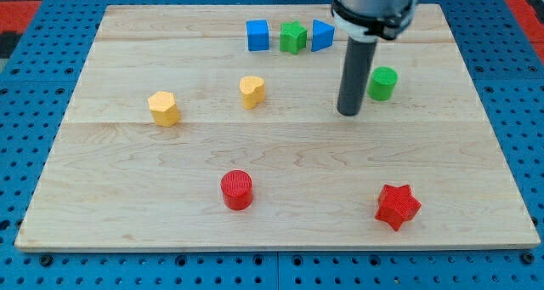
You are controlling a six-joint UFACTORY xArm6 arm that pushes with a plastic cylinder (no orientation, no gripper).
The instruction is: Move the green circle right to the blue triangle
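Approach step, I'd judge: my tip [349,113] sits just to the view's left of the green circle [382,83] & slightly lower, not clearly touching; no gripper on this rig, just a bare rod, so nothing's grasped. Green circle is on the board's right half, below & a bit right of the blue triangle [321,36], which ends a top row w/ the green star [293,37] & blue cube [257,35]. Next move prob needs the tip round to the circle's lower side, then a push toward the view's top, stopping beside the triangle's right w/o nudging it

Board: pale matt wooden board [127,205], visible grain.
Green circle: matt green plastic-looking round block [382,83].
Rod: smooth dark rod [354,77].
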